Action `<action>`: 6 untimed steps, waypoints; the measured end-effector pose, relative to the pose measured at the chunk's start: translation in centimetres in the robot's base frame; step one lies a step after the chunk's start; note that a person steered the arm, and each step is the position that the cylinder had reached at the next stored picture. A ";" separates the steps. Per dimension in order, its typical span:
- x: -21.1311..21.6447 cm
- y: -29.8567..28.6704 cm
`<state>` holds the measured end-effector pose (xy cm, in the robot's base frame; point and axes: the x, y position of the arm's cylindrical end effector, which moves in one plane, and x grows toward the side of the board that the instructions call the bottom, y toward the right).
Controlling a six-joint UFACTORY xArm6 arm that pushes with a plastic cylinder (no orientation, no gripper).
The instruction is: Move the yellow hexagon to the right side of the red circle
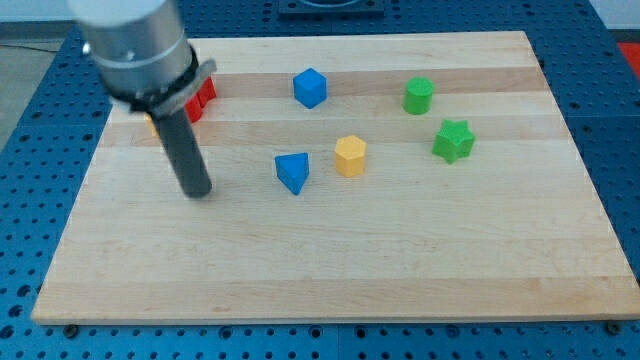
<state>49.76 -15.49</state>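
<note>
The yellow hexagon (350,155) sits near the board's middle, just right of a blue triangle (292,171). My tip (197,192) rests on the board well to the left of both. A red block (203,97) shows at the upper left, mostly hidden behind the arm; its shape cannot be made out. A sliver of another yellow block (150,124) shows beside the rod, also mostly hidden.
A blue cube (310,87) lies at the top centre. A green cylinder (419,95) and a green star (453,140) lie at the upper right. The wooden board (320,270) rests on a blue perforated table.
</note>
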 end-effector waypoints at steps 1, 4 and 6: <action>3.1 9.8; -5.0 24.7; -7.2 14.9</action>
<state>42.60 -0.64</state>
